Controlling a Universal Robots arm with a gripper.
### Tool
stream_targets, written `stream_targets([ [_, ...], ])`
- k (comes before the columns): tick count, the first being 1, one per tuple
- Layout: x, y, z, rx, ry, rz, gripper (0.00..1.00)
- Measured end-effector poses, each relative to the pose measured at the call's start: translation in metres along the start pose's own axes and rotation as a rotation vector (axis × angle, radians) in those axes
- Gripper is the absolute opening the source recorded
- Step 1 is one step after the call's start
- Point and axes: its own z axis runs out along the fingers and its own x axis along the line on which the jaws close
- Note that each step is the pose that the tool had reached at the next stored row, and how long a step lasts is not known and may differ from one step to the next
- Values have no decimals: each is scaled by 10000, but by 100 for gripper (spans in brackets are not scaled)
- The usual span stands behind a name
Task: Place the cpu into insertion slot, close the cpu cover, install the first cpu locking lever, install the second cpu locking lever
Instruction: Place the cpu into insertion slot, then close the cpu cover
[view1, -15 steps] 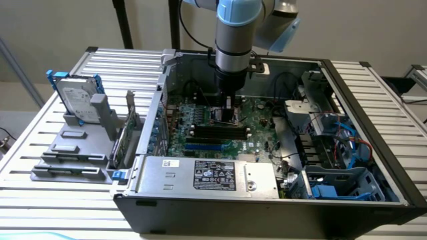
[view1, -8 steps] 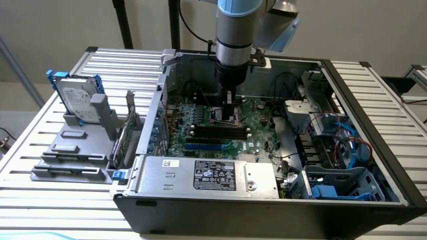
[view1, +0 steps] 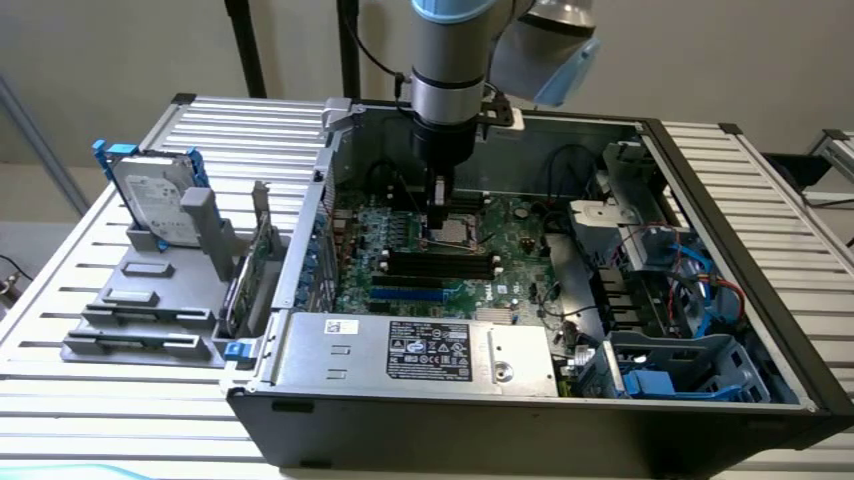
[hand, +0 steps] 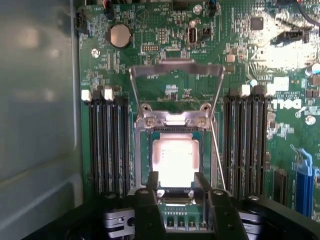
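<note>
hard drive (view1: 150, 195): stood upright in a grey fixture (view1: 147, 300) on the slatted table (view1: 54, 330), at the exterior view's left, well apart from the work.
case (view1: 534, 430): lay open, with the green motherboard (view1: 514, 250) facing up.
gripper (hand: 177, 184): reached down over the socket near the board's middle. the jaws stood partly apart, with the fingertips (hand: 152, 182) at the chip's near edge and no clear hold on anything.
cpu (hand: 175, 157): lay flat inside the insertion slot (hand: 176, 132) and looked square and seated.
cpu cover (hand: 175, 65): stood raised on its hinge, not yet down over the chip.
locking lever (hand: 216, 155): a thin rod just beside the socket, unlatched as far as could be judged.
memory slots (hand: 247, 142): flanked the socket closely.
drive cage (view1: 681, 370): blue, at the exterior view's right, well apart.
risk, chip: a fingertip dragging across it could tilt or shift it, and a cover lowered on a skewed chip could bend the contacts.
risk, snag: with so little room, a finger could catch the lever rod or a memory slot.
</note>
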Motion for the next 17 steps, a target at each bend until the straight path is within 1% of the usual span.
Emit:
stream_targets([
  [1,-2,-46,-4,0,0,-1,36],
  [2,-3,-88,-8,0,0,0,30],
  [3,-5,-133,-11,1,0,-1,30],
  [6,-10,-268,-26,0,0,-1,12],
  [7,-12,-296,-28,0,0,-1,11],
  [8,-12,-309,-29,-1,0,0,11],
  [17,-12,-309,-29,0,3,-1,11],
])
